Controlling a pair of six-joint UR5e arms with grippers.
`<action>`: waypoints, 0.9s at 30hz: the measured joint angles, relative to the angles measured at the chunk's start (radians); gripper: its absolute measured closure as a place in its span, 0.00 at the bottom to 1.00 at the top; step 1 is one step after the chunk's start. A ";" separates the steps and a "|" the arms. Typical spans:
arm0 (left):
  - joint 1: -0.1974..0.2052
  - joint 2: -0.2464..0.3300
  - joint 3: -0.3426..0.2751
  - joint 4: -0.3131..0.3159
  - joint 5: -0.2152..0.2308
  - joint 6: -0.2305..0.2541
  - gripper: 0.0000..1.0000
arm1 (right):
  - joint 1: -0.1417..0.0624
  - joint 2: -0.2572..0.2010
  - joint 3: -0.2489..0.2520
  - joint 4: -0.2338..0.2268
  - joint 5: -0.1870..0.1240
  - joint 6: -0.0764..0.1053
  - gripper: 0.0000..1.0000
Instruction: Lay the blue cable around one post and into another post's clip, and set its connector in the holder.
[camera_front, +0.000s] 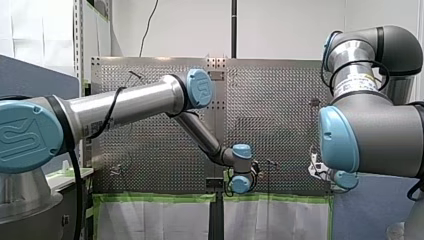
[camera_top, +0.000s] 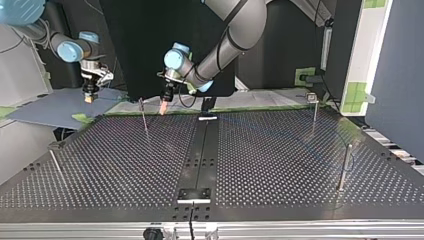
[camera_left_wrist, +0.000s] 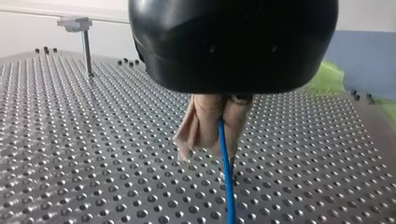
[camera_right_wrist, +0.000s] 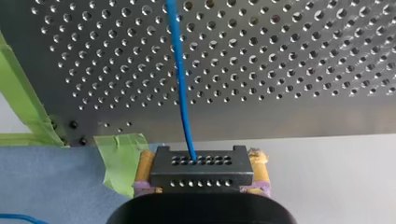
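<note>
In the left wrist view my left gripper (camera_left_wrist: 212, 147) has its beige pads shut on the blue cable (camera_left_wrist: 227, 182), which runs down from the fingers over the perforated plate. In the right wrist view my right gripper (camera_right_wrist: 201, 161) is shut on the black connector (camera_right_wrist: 201, 173), gripped between its yellow pads (camera_right_wrist: 261, 164) just off the plate's edge. The blue cable (camera_right_wrist: 180, 79) leaves the connector and crosses the plate. In the top view my left gripper (camera_top: 163, 106) hangs over the plate's far edge beside a thin post (camera_top: 144, 119). My right gripper (camera_top: 90, 96) is further left, off the plate.
More posts stand on the plate: a clip-topped one (camera_top: 314, 106) at the top view's far right, one (camera_top: 344, 167) at near right, one (camera_top: 56, 162) at near left. A black holder block (camera_top: 194, 195) sits at the near middle. Green tape (camera_right_wrist: 119, 161) lines the plate's edge.
</note>
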 joint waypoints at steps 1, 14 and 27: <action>0.001 0.000 0.002 -0.002 0.000 0.000 1.00 | 0.000 0.000 -0.003 0.002 0.000 0.000 1.00; 0.008 0.000 -0.006 -0.030 -0.001 0.003 0.36 | -0.005 0.000 -0.013 0.015 0.000 -0.011 1.00; 0.007 0.041 -0.018 -0.135 0.014 0.073 0.00 | -0.004 0.001 -0.013 0.024 0.000 -0.009 1.00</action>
